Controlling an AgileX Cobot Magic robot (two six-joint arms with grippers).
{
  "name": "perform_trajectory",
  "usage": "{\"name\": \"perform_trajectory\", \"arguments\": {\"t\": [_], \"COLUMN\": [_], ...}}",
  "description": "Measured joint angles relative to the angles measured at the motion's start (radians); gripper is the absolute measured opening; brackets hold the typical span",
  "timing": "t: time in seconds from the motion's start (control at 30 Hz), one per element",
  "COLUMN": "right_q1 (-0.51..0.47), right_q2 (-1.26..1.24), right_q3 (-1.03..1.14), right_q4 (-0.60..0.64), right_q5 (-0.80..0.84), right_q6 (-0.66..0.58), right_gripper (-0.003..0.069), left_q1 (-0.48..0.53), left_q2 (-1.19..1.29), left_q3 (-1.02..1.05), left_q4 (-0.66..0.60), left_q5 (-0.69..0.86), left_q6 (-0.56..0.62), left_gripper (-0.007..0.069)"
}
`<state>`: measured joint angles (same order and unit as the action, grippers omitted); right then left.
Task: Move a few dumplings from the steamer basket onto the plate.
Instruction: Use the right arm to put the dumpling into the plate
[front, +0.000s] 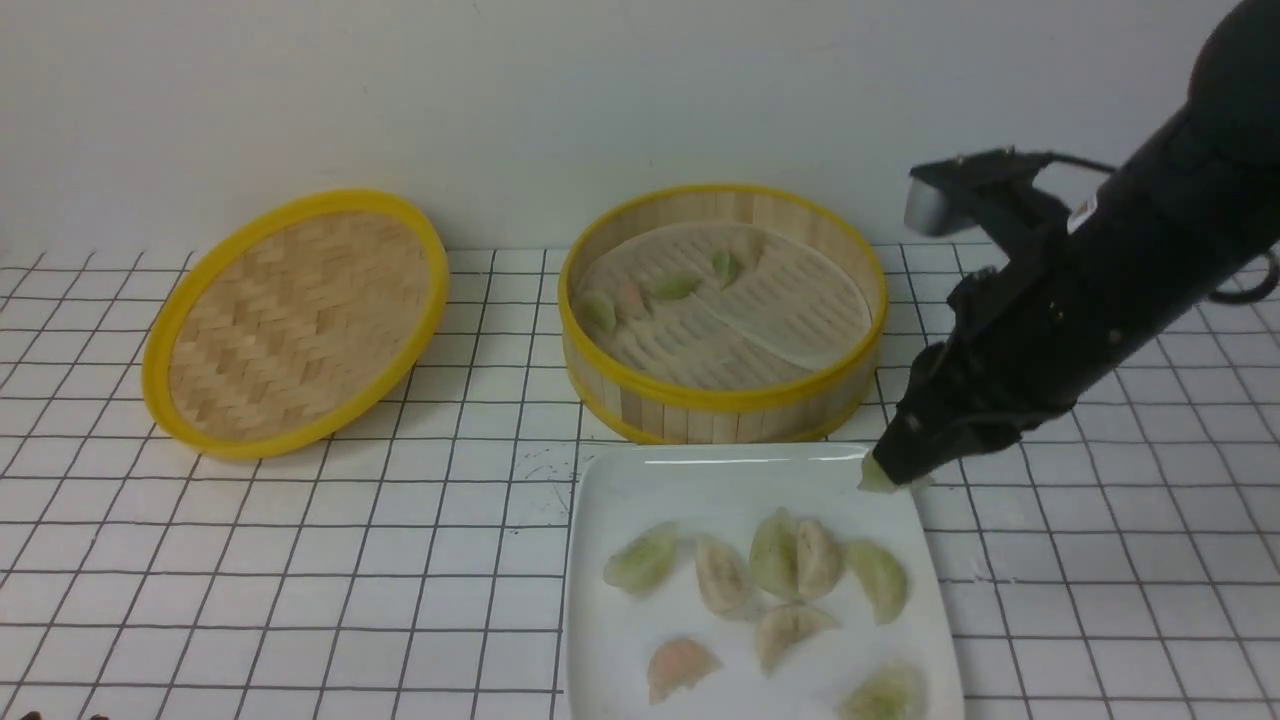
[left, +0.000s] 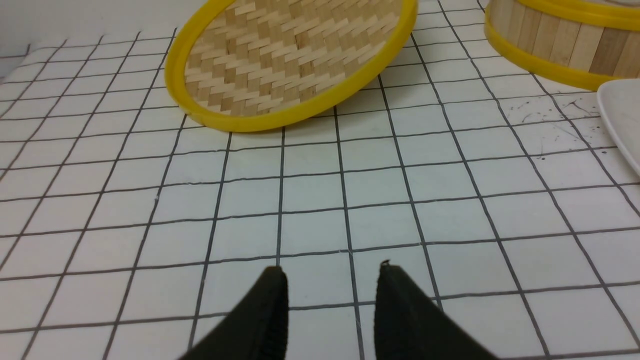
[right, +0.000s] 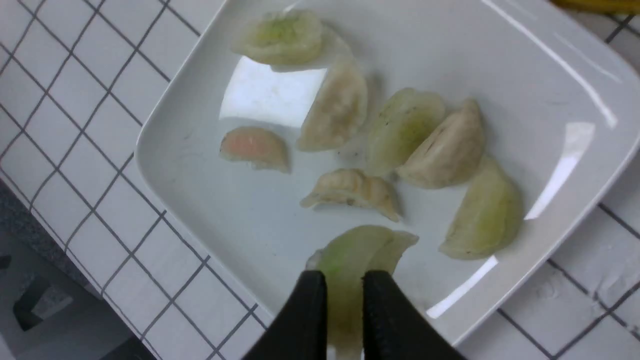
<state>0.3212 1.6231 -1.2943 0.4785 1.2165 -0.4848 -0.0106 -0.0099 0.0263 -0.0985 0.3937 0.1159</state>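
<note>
Eight dumplings (front: 778, 590) lie on the white plate (front: 620, 640) at the near edge of the bench (front: 300, 560). The right wrist view shows the right gripper (right: 343, 295) with its fingers (right: 310, 310) clamped on a pale green dumpling (right: 355, 255); from the front it hangs over the plate's far right corner. Just beyond, the steamer basket (front: 720, 405) holds more. Left, the lid (front: 295, 320) lies tilted. Near it, over bare bench, the left gripper (left: 331, 285) has its fingers apart.
</note>
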Motion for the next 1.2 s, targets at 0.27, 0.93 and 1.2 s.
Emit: {"name": "perform_trajectory", "arguments": {"t": [0.27, 0.93, 1.2], "right_q1": [0.019, 0.093, 0.146], "right_q2": [0.0, 0.002, 0.072], "right_q3": [0.142, 0.318, 0.327], "right_q4": [0.057, 0.189, 0.221], "right_q5": [-0.09, -0.225, -0.266], "right_q6": [-0.081, -0.211, -0.246], "right_gripper": [0.0074, 0.0074, 0.0074], "left_q1": [0.0, 0.0, 0.0], "left_q2": [0.0, 0.0, 0.0], "left_q3": [0.0, 0.0, 0.0], "left_q4": [0.0, 0.0, 0.0], "left_q5": [0.0, 0.0, 0.0], "left_q6": [0.0, 0.0, 0.0], "left_gripper": [0.0225, 0.0225, 0.0225]}}
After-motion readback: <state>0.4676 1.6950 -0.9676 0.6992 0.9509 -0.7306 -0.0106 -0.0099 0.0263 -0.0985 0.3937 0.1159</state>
